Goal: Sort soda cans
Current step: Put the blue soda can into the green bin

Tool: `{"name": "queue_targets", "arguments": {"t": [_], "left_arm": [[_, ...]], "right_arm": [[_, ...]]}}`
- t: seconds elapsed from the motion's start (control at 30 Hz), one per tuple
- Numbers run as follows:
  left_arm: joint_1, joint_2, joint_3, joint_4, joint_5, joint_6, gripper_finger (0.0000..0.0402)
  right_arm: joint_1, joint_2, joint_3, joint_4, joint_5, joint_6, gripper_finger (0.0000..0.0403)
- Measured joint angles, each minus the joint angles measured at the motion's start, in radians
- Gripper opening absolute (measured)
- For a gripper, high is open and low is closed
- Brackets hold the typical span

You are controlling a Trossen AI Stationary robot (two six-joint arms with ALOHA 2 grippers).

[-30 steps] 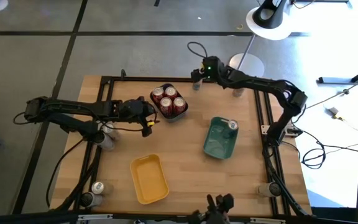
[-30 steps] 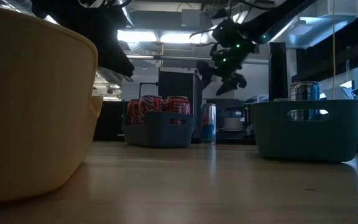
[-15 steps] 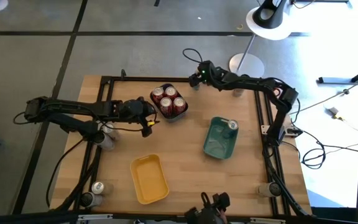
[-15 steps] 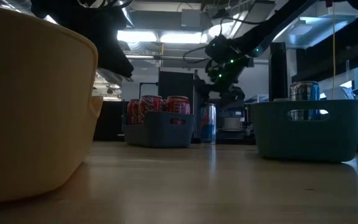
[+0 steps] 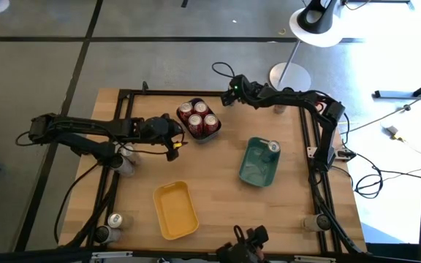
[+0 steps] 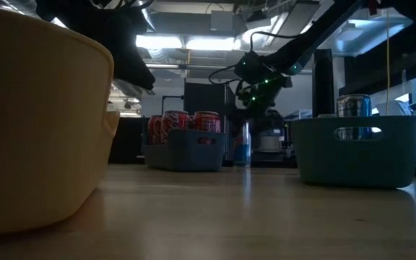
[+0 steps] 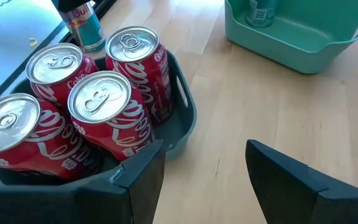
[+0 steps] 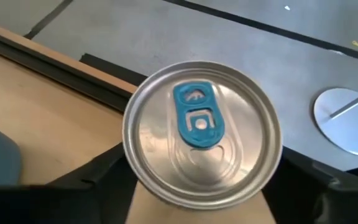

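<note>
A blue-and-silver soda can (image 8: 201, 130) stands upright at the table's far edge (image 6: 243, 143). My right gripper (image 8: 201, 177) is open around it from above, one finger on each side; I cannot see either finger touching it. Four red soda cans (image 7: 98, 106) stand in the dark blue tray (image 5: 199, 120). My left gripper (image 7: 207, 177) hovers open next to that tray's wall, with nothing between its fingers. One silver can (image 5: 272, 147) stands in the teal tray (image 5: 256, 166). The yellow tray (image 5: 175, 210) holds nothing.
Loose cans stand at the far right (image 5: 278, 109), under my left arm (image 5: 126, 157) and at the near left corner (image 5: 115, 219). A black frame rail (image 5: 309, 139) runs round the table top. Bare wood lies between the three trays.
My right gripper has come down and moved a little toward the table's left, onto the blue-and-silver can at the far edge. The can has not moved.
</note>
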Motion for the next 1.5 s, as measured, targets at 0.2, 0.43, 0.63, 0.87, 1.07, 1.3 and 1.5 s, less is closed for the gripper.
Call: {"name": "queue_targets", "arguments": {"t": [0.2, 0.43, 0.63, 0.87, 1.07, 1.3, 1.5], "left_arm": [[0.0, 0.0, 0.0, 0.001, 0.0, 0.01, 0.0214], [0.0, 0.0, 0.0, 0.0, 0.0, 0.01, 0.0214], [0.0, 0.0, 0.0, 0.0, 0.0, 0.011, 0.0214], [0.0, 0.0, 0.0, 0.0, 0.0, 0.011, 0.0214], [0.0, 0.0, 0.0, 0.001, 0.0, 0.011, 0.0214], [0.0, 0.0, 0.0, 0.001, 0.0, 0.01, 0.0214], [0.0, 0.0, 0.0, 0.006, 0.0, 0.011, 0.0214]], "right_arm": [[0.0, -0.002, 0.0, 0.002, 0.007, -0.023, 0.0208], [0.036, -0.071, -0.001, -0.008, 0.025, -0.067, 0.0208], [0.084, -0.192, -0.001, -0.074, 0.046, -0.086, 0.0216], [0.167, -0.35, -0.001, -0.252, 0.101, -0.089, 0.0215], [0.27, -0.464, -0.001, -0.434, 0.095, -0.007, 0.0218], [0.419, -0.549, 0.0, -0.68, 0.096, 0.17, 0.0219], [0.554, -0.561, 0.0, -0.809, 0.146, 0.336, 0.022]]}}
